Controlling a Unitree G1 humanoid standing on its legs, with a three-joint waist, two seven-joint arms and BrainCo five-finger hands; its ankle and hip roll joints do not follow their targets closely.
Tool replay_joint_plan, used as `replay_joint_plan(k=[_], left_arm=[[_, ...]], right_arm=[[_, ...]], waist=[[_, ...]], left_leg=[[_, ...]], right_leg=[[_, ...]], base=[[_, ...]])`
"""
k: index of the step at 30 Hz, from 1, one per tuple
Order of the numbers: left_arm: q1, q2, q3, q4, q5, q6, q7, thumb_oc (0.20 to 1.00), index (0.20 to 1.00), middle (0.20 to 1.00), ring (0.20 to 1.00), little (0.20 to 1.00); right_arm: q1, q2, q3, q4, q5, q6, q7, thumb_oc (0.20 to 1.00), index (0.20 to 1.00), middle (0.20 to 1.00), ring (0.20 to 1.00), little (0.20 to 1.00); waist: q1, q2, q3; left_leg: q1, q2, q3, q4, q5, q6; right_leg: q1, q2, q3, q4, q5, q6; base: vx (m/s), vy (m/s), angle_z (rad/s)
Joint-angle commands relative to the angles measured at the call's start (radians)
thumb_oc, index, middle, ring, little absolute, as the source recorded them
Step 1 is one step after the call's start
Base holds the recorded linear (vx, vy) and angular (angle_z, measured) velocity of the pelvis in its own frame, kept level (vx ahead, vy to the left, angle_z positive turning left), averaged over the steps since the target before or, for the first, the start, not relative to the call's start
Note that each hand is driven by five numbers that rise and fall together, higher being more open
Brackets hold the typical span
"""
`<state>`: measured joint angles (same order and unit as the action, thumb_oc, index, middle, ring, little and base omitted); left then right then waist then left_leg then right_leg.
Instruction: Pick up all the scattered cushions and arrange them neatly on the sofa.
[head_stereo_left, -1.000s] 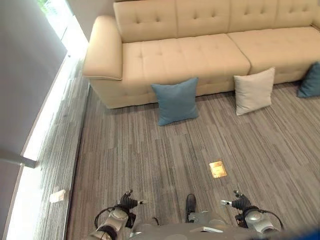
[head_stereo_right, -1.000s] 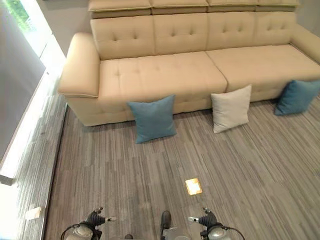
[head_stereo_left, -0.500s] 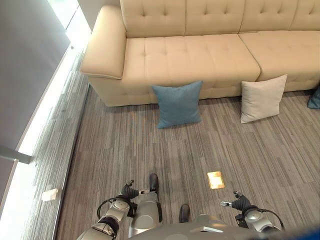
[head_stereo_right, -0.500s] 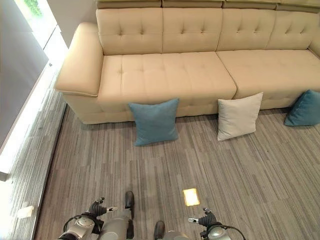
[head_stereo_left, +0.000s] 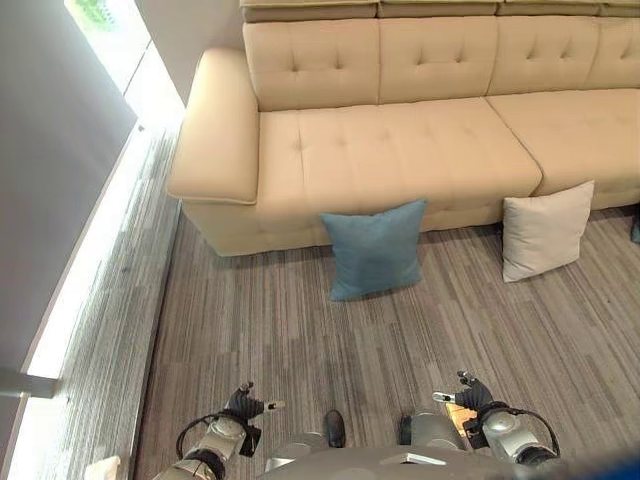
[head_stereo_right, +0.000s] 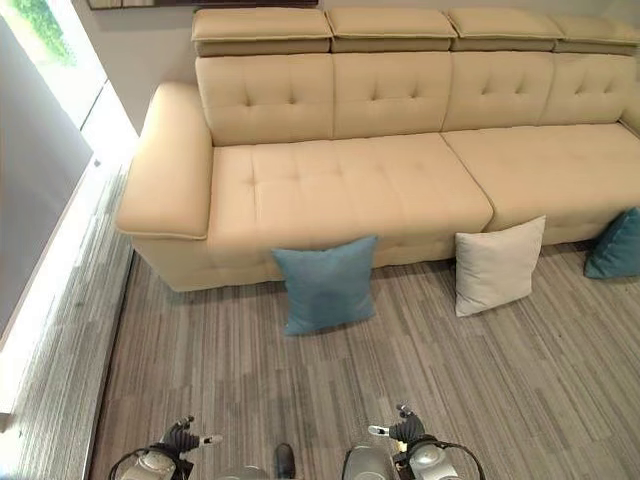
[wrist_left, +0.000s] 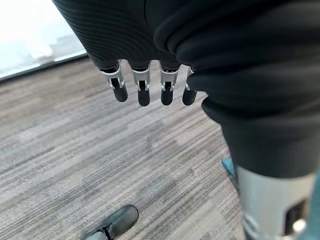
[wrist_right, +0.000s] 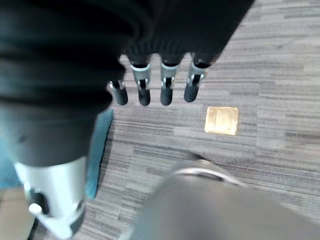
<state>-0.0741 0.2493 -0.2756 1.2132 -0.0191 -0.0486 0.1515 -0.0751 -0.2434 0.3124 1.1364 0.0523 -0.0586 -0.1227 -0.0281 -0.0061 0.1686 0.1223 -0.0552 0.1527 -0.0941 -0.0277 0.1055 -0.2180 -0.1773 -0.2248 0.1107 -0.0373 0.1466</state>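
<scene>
Bright window (head_stereo_left: 110, 30) glare, left side

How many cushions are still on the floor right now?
3. A blue cushion leans against the sofa front near its left end, a white cushion leans further right, and another blue cushion sits at the right edge. More may lie out of frame.

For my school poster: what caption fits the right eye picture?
Three square cushions, two blue and one cream, lean against a beige tufted sofa.
</scene>
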Motion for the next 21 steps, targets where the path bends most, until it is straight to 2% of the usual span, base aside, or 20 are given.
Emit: replay_joint_plan(k=[1, 5, 7, 9, 10, 11, 13, 14, 15, 19, 21], left_arm=[[-0.027, 0.004, 0.001, 0.0, 0.027, -0.02, -0.004, 1.0, 1.0, 1.0, 1.0, 1.0], [-0.024, 0.002, 0.002, 0.003, 0.031, -0.023, -0.006, 1.0, 1.0, 1.0, 1.0, 1.0], [-0.019, -0.006, 0.001, 0.008, 0.035, -0.021, -0.006, 1.0, 1.0, 1.0, 1.0, 1.0], [-0.014, -0.013, -0.002, 0.007, 0.028, -0.024, -0.008, 1.0, 1.0, 1.0, 1.0, 1.0], [-0.014, -0.016, -0.004, 0.004, 0.021, -0.025, -0.01, 1.0, 1.0, 1.0, 1.0, 1.0], [-0.023, -0.02, -0.007, -0.006, 0.006, -0.022, -0.011, 1.0, 1.0, 1.0, 1.0, 1.0], [-0.023, -0.02, -0.007, -0.006, 0.006, -0.022, -0.011, 1.0, 1.0, 1.0, 1.0, 1.0], [-0.028, -0.021, -0.012, -0.014, -0.001, -0.021, -0.012, 1.0, 1.0, 1.0, 1.0, 1.0], [-0.04, -0.025, -0.021, -0.029, -0.017, -0.024, -0.012, 1.0, 1.0, 1.0, 1.0, 1.0], [-0.036, -0.032, -0.027, -0.026, -0.014, -0.023, -0.011, 1.0, 1.0, 1.0, 1.0, 1.0], [-0.033, -0.034, -0.026, -0.022, -0.012, -0.021, -0.013, 1.0, 1.0, 1.0, 1.0, 1.0]], right_arm=[[-0.037, -0.042, -0.015, 0.0, -0.034, -0.002, -0.02, 1.0, 1.0, 1.0, 1.0, 1.0], [-0.032, -0.045, -0.012, 0.001, -0.039, -0.003, -0.016, 1.0, 1.0, 1.0, 1.0, 1.0], [-0.028, -0.047, -0.004, 0.014, -0.047, -0.005, -0.014, 1.0, 1.0, 1.0, 1.0, 1.0], [-0.021, -0.048, 0.001, 0.019, -0.042, -0.009, -0.011, 1.0, 1.0, 1.0, 1.0, 1.0], [-0.02, -0.049, 0.0, 0.021, -0.037, -0.01, -0.01, 1.0, 1.0, 1.0, 1.0, 1.0], [-0.022, -0.05, -0.004, 0.024, -0.022, -0.015, -0.012, 1.0, 1.0, 1.0, 1.0, 1.0], [-0.022, -0.05, -0.005, 0.024, -0.022, -0.015, -0.012, 1.0, 1.0, 1.0, 1.0, 1.0], [-0.023, -0.051, -0.006, 0.027, -0.017, -0.015, -0.013, 1.0, 1.0, 1.0, 1.0, 1.0], [-0.017, -0.055, -0.005, 0.032, -0.003, -0.015, -0.014, 1.0, 1.0, 1.0, 1.0, 1.0], [-0.003, -0.06, -0.01, 0.04, 0.006, -0.015, -0.017, 1.0, 1.0, 1.0, 1.0, 1.0], [0.001, -0.06, -0.009, 0.041, 0.005, -0.014, -0.016, 1.0, 1.0, 1.0, 1.0, 1.0]], waist=[[-0.011, -0.005, 0.037], [-0.019, -0.01, 0.035], [-0.02, -0.01, 0.016], [-0.021, -0.004, 0.0], [-0.02, -0.003, 0.001], [-0.016, -0.012, 0.014], [-0.018, -0.011, 0.013], [-0.013, -0.02, 0.023], [-0.004, -0.042, 0.044], [0.0, -0.055, 0.042], [0.0, -0.051, 0.038]], left_leg=[[0.009, 0.019, -0.045, 0.062, -0.069, -0.086], [0.032, 0.018, -0.058, 0.074, -0.094, -0.09], [0.054, 0.038, -0.071, 0.078, -0.107, -0.103], [0.051, 0.068, -0.082, 0.098, -0.097, -0.126], [0.037, 0.076, -0.086, 0.127, -0.086, -0.139], [-0.022, 0.088, -0.083, 0.228, -0.037, -0.173], [-0.026, 0.089, -0.085, 0.234, -0.039, -0.174], [-0.064, 0.094, -0.085, 0.3, -0.017, -0.183], [-0.134, 0.114, -0.055, 0.412, 0.014, -0.186], [-0.175, 0.123, 0.022, 0.317, -0.016, -0.165], [-0.182, 0.118, 0.045, 0.263, -0.008, -0.16]], right_leg=[[0.071, 0.028, -0.004, -0.067, 0.099, 0.016], [0.083, 0.031, 0.016, -0.077, 0.106, 0.014], [0.105, 0.045, 0.024, -0.061, 0.096, -0.006], [0.135, 0.074, 0.022, -0.066, 0.069, -0.031], [0.147, 0.084, 0.02, -0.072, 0.058, -0.04], [0.175, 0.093, 0.018, -0.093, 0.047, -0.057], [0.175, 0.093, 0.016, -0.094, 0.048, -0.057], [0.19, 0.095, 0.013, -0.106, 0.042, -0.067], [0.231, 0.099, -0.001, -0.14, 0.029, -0.09], [0.267, 0.096, -0.027, -0.179, 0.02, -0.083], [0.272, 0.099, -0.034, -0.187, 0.017, -0.078]], base=[[0.29, -0.166, 0.04], [0.17, -0.136, 0.1], [0.22, -0.264, 0.41], [0.17, -0.288, 0.0], [0.07, -0.267, 0.1], [0.03, -0.185, 0.23], [0.0, -0.091, 0.28], [0.01, -0.206, 0.15], [0.03, -0.235, 0.11], [0.09, -0.071, 0.42], [0.08, 0.01, 0.31]])
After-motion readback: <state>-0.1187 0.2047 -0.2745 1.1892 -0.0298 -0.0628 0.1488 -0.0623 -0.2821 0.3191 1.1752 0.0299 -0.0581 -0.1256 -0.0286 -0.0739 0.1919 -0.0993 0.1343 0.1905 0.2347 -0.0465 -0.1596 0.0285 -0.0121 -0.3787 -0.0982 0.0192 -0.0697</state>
